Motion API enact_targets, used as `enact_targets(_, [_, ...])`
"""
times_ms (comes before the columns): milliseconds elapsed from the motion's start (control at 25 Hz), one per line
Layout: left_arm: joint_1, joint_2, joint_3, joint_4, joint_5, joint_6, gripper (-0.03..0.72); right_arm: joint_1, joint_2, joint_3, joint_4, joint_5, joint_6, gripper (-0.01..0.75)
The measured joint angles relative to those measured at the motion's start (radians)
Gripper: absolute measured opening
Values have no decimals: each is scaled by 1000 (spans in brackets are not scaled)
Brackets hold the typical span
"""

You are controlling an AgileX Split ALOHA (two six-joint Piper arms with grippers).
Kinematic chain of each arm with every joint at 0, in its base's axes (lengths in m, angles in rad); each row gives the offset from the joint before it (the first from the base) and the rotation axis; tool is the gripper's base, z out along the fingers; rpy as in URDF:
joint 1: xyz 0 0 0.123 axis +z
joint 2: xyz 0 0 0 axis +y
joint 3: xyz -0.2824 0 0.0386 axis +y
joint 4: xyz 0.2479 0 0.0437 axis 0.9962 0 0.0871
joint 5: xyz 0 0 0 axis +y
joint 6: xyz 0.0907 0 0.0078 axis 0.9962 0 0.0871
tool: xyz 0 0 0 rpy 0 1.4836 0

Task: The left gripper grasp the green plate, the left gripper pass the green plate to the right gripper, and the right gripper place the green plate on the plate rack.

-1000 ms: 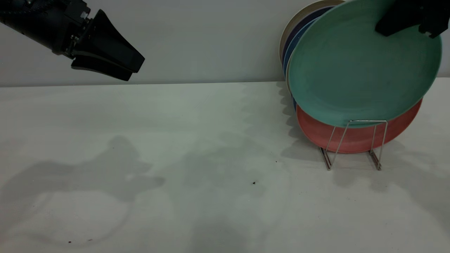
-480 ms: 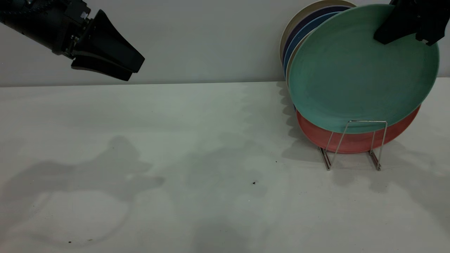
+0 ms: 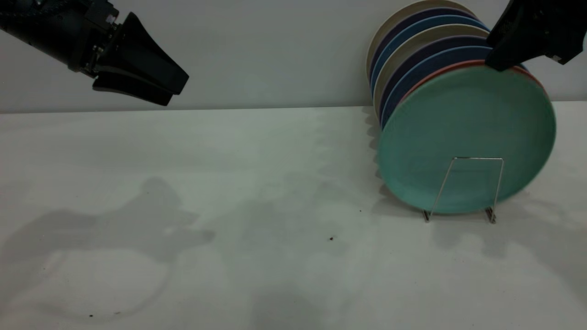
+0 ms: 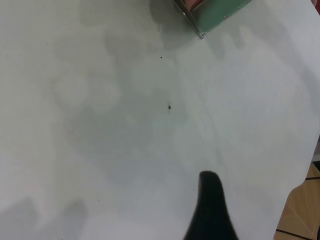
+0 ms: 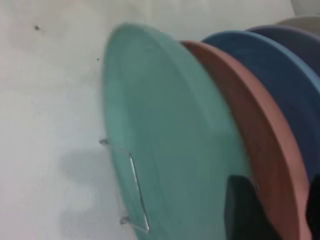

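Note:
The green plate (image 3: 463, 133) stands on edge in the plate rack (image 3: 474, 158), behind the front wire loop, leaning back on a salmon-pink plate (image 3: 440, 73). My right gripper (image 3: 499, 62) hovers at the plate's top rim, open. In the right wrist view (image 5: 277, 197) one finger (image 5: 240, 210) is in front of the green plate (image 5: 170, 140), the other is behind the pink plate (image 5: 250, 125). The rack wire (image 5: 137, 185) crosses the plate's face. My left gripper (image 3: 176, 91) hangs open and empty at the upper left, high above the table; one finger (image 4: 210, 205) shows in its wrist view.
Behind the pink plate, several blue, dark purple and beige plates (image 3: 426, 36) fill the rack at the back right, near the wall. The left wrist view shows the rack's foot (image 4: 192, 25) with the green plate (image 4: 220, 10) and the table's edge (image 4: 300, 185).
The green plate has dropped from the right gripper's hold down into the rack's front slot and now covers the pink plate. The right gripper stayed up near the rim. The left arm has not moved.

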Motion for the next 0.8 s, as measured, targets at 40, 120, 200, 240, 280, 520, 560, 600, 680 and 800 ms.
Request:
enact_targets(40, [0,0,0,0,0,0,583,0,0,0,0,0,2,361])
enact_targets(120, [0,0,0,0,0,0,583,0,0,0,0,3,7,387])
enact_targets(200, [0,0,0,0,0,0,583,0,-3,0,0,10,15,397])
enact_targets(240, [0,0,0,0,0,0,583,0,-8,0,0,13,23,399])
enact_targets(280, [0,0,0,0,0,0,583,0,-16,0,0,18,30,401])
enact_targets(520, [0,-29,0,25,36,-101,583,0,-146,0,0,156,204,402])
enact_targets(560, [0,-50,0,46,49,-146,583,0,-186,0,0,199,268,402])
enact_targets(600, [0,-78,0,79,59,-193,583,0,-223,0,-1,233,357,402])
enact_targets(680, [0,-143,0,172,80,-298,583,0,-322,0,-10,306,561,402])
enact_targets(800, [0,-261,0,323,112,-449,583,0,-457,0,-46,424,829,402])
